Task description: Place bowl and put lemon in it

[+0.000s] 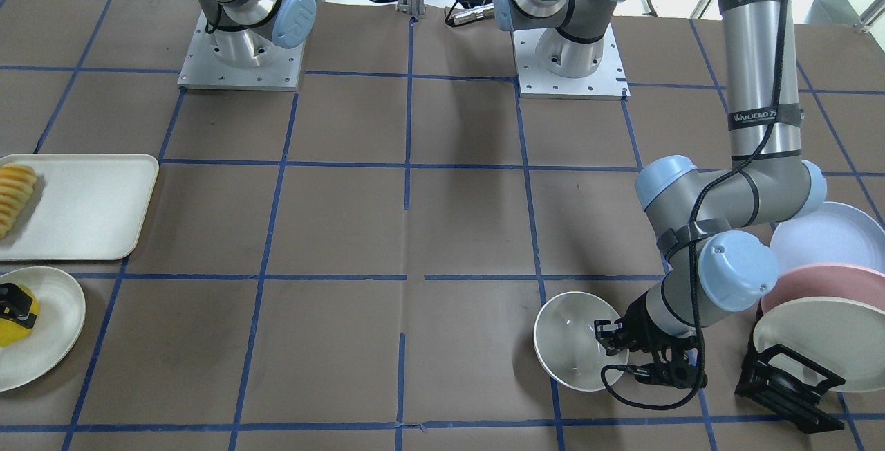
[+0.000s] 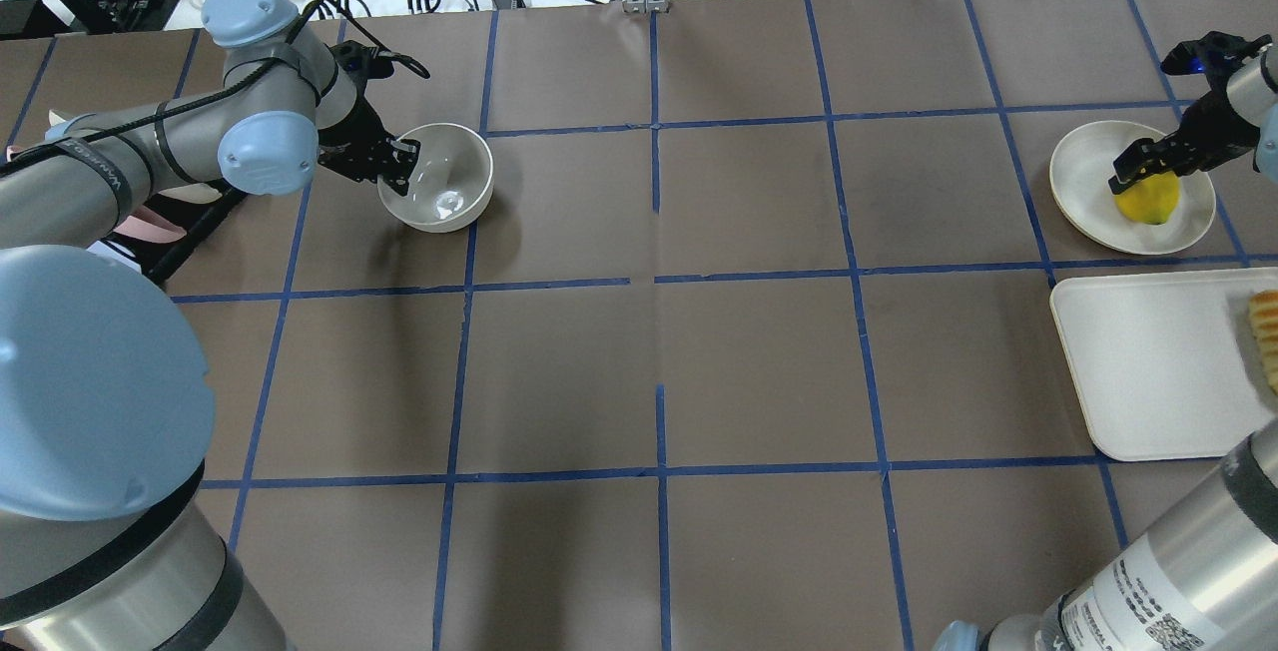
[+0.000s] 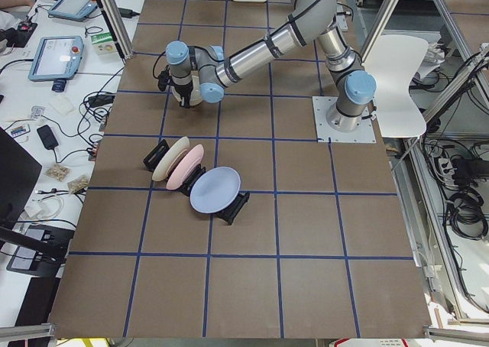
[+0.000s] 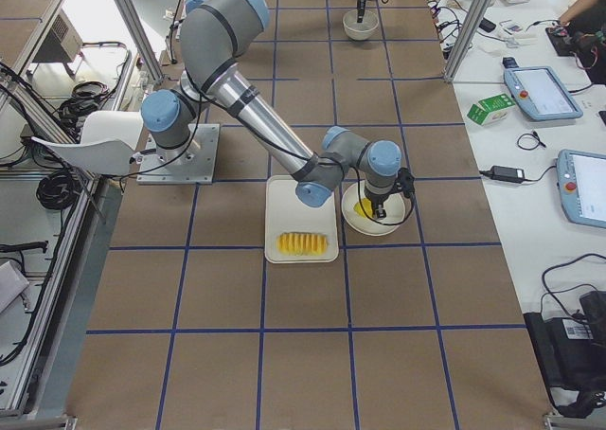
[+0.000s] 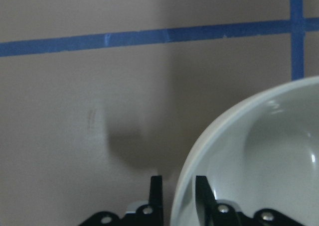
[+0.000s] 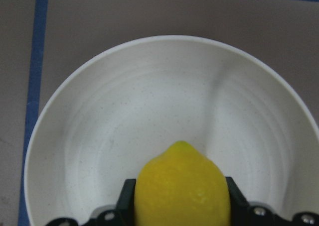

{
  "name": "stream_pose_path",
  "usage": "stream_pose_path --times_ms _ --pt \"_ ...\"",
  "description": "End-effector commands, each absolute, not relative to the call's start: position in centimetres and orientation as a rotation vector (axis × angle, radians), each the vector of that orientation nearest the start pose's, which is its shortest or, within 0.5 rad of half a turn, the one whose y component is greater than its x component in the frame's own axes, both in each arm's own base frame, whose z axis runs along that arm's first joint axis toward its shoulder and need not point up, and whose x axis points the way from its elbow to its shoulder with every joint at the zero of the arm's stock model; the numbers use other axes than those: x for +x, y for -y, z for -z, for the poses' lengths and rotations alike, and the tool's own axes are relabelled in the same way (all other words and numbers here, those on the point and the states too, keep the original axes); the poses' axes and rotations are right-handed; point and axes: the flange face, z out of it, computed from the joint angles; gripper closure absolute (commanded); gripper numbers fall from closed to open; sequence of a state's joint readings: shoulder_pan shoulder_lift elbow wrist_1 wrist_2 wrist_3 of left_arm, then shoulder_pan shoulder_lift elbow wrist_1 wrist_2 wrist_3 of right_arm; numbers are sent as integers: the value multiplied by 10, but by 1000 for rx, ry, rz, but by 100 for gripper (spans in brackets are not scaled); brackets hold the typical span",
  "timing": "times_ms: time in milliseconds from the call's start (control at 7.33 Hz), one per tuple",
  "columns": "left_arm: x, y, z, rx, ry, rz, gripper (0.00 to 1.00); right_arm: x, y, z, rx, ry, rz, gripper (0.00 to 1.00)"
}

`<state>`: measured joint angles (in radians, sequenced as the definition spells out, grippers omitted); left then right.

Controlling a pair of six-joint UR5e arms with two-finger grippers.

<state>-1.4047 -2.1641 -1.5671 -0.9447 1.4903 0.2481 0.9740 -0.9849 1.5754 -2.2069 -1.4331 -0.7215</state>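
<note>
The cream-white bowl (image 2: 444,182) is at the far left of the table in the overhead view and also shows in the front view (image 1: 570,351). My left gripper (image 2: 396,164) is shut on its rim, with one finger (image 5: 202,193) inside and one outside. I cannot tell whether the bowl rests on the table or hangs just above it. The yellow lemon (image 2: 1148,202) lies on a shallow white plate (image 2: 1078,172) at the far right. My right gripper (image 2: 1146,164) is closed around the lemon (image 6: 182,183), a finger on each side.
A white tray (image 2: 1148,361) with ridged yellow-orange slices (image 2: 1266,331) lies next to the plate. A black rack (image 1: 788,378) with a blue (image 1: 823,236), a pink (image 1: 830,285) and a cream plate (image 1: 823,340) stands behind my left arm.
</note>
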Motion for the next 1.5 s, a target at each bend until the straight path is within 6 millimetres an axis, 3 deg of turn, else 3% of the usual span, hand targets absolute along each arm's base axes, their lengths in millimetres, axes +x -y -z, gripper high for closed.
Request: stream_pose_path --times_ms 0,273,409,545,682,818,1091,1364 --pt "-41 682 -217 145 -3220 117 100 -246 623 -257 -195 -3073 193 63" --pt "-98 668 -257 30 -3344 162 100 -216 579 -370 -164 -3077 182 63" --pt "-148 655 -260 75 -3345 143 100 -199 550 -419 -131 -3098 165 63" --pt "-199 638 -254 18 -3364 89 100 -184 527 -450 -78 -3104 156 63" --pt "-238 622 -248 9 -3367 56 100 -168 512 -465 24 -3090 137 63" --pt "-261 609 -240 38 -3368 27 100 -133 508 -475 24 -3085 109 63" --pt "-274 590 -227 -1 -3356 -35 100 -78 513 -480 95 -3097 81 64" --pt "-275 588 -201 -9 -3353 -85 100 5 515 -487 158 -3110 84 63"
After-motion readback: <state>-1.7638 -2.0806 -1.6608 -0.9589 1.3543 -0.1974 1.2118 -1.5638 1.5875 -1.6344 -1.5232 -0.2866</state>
